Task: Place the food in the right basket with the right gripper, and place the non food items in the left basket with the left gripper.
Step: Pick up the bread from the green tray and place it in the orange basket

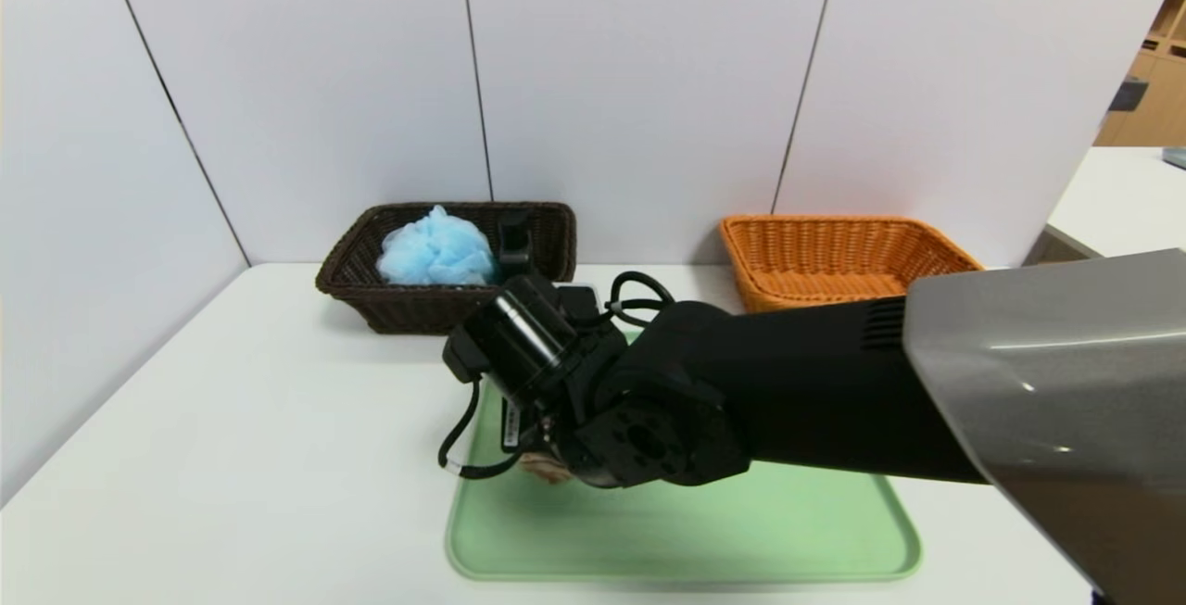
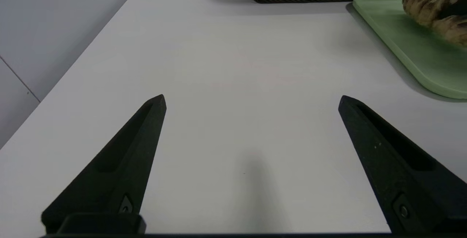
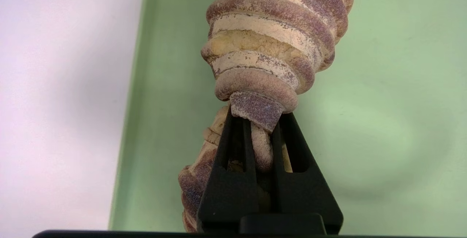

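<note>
A: What is shown around the white table?

B: The table is enclosed behind and on its left by pale panel walls, divided by thin dark seams. A soft shadow is cast on the tabletop near the back wall.

A: And beyond the table's right edge?

B: A second white surface is seen past the end of the wall, and wooden shelving is glimpsed behind it. Even, diffuse light is spread over the whole tabletop.
</note>
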